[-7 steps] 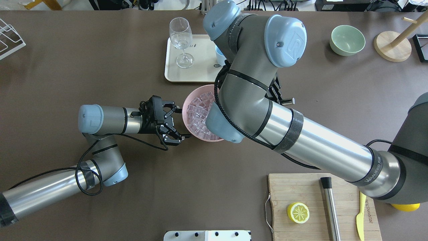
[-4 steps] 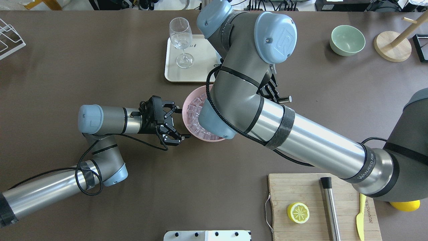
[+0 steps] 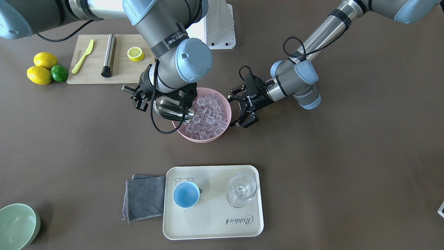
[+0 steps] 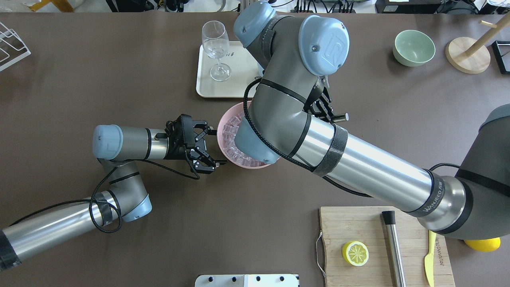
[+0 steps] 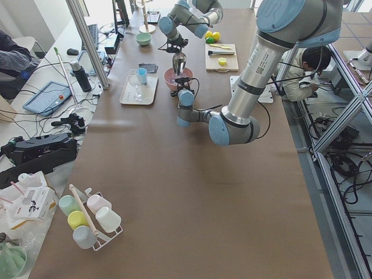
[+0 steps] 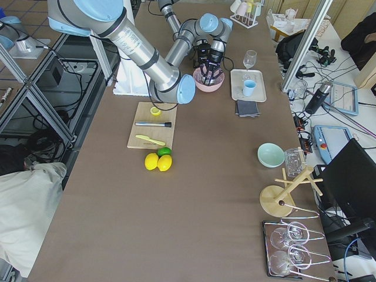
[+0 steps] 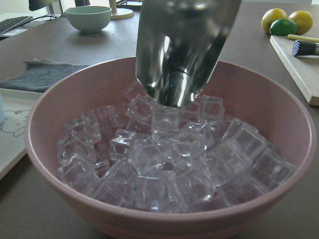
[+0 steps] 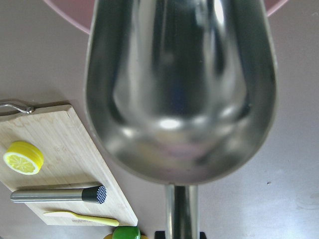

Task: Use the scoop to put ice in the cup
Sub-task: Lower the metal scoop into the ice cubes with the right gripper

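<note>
The ice [image 3: 208, 114] is heaped in a pink bowl [image 3: 199, 139] at mid-table. My right gripper [image 3: 141, 98] is shut on the handle of the steel scoop [image 3: 171, 109]. The scoop tilts down with its tip touching the ice in the left wrist view [image 7: 174, 64]. Its trough [image 8: 179, 89] is empty. My left gripper [image 4: 213, 146] is open, with its fingers at the bowl's rim on the robot's left side. The light-blue cup [image 3: 186, 194] stands empty on the tray; in the overhead view the right arm hides it.
A cream tray [image 3: 208, 222] holds a stemmed glass [image 3: 241, 190], and a grey cloth [image 3: 145, 198] lies beside it. A cutting board [image 3: 125, 73] carries a steel rod [image 3: 109, 53], half a lemon and a yellow knife. A green bowl [image 3: 17, 225] stands far off.
My right arm has shifted a little to the left, further over the pink bowl, carrying the scoop with it. The left arm and gripper have not moved.
</note>
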